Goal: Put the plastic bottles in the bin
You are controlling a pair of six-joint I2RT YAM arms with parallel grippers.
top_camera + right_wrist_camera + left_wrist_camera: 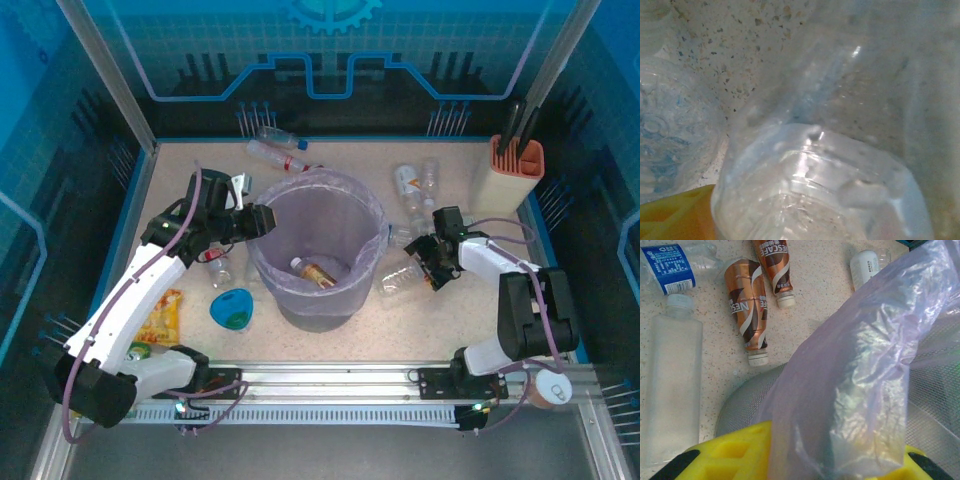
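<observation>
Two tools are sitting beside the bin (318, 250), which is standing mid-tabletop (450, 330) with one brown bottle (318, 272) lying inside. At the bin's left rim, the left tool (262, 220) is hovering against the lilac liner (855, 365); its grip state cannot be determined. Just right of the bin, the right tool (420, 265) is straddling a clear bottle (393, 283); whether it is clenched cannot be determined. Several other bottles (278, 153) are lying around the bin.

The bin (318, 250) stands mid-table (400, 332), its mouth open from above. At its 9 o'clock the left claw (262, 220) crowds the rim. At 3 o'clock the right claw (425, 264) sits among clear bottles (395, 281). Far bottles (275, 150) lie at 11 o'clock, a blue bowl (232, 308) at 7. The table is bare at 5 o'clock.
</observation>
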